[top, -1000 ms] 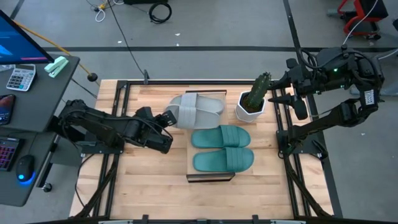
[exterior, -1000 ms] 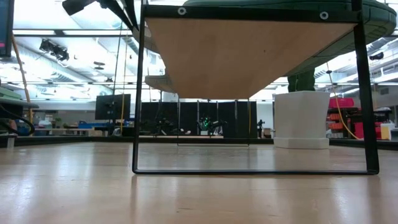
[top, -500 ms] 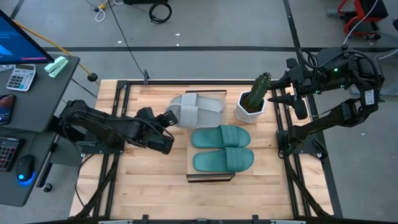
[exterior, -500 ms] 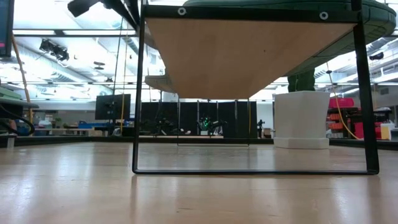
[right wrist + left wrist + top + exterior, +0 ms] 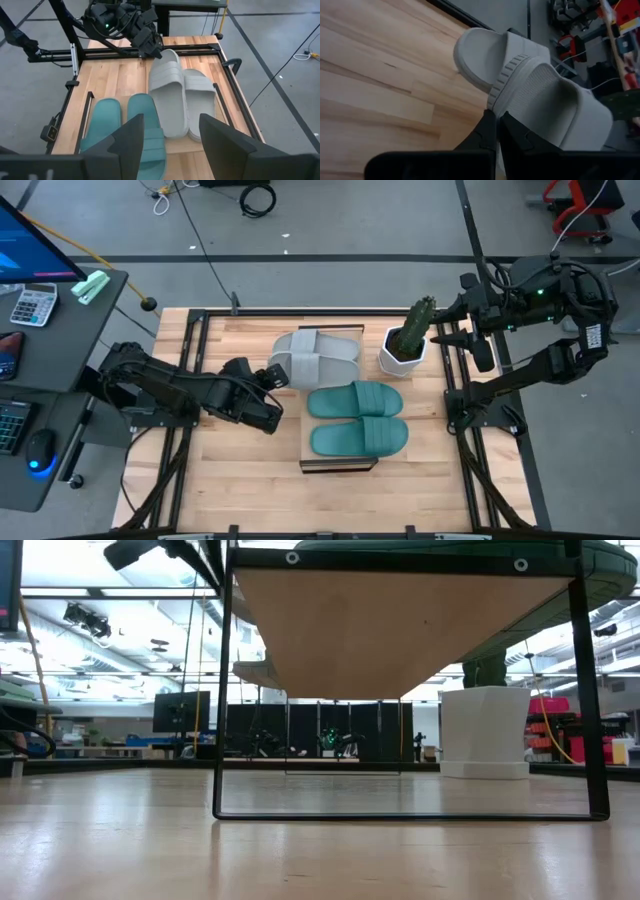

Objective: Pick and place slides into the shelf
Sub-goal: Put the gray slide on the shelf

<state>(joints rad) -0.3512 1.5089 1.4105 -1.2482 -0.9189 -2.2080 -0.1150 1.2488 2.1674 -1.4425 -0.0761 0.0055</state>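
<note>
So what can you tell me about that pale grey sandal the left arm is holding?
The grey slide is a rubbery-looking slip-on with a broad, ribbed strap and a thick sole with a grooved edge. It is held over the shelf at the far end, close against a second grey slide, with two teal slides beyond it toward the front. The left gripper is shut on the edge of one end.

two teal green slides (image 5: 358, 417) lying next to two light grey slides (image 5: 318, 356), the grey ones with ribbed straps. the shelf (image 5: 400, 635) has a light wood plank and a thin black frame. the table (image 5: 235, 470) is pale blond wood in slatted strips with black rails. both arms are dark, nearly black. there's a white pot (image 5: 401, 356) with a green cactus (image 5: 415, 326), and the floor (image 5: 340, 230) is plain grey.
</note>
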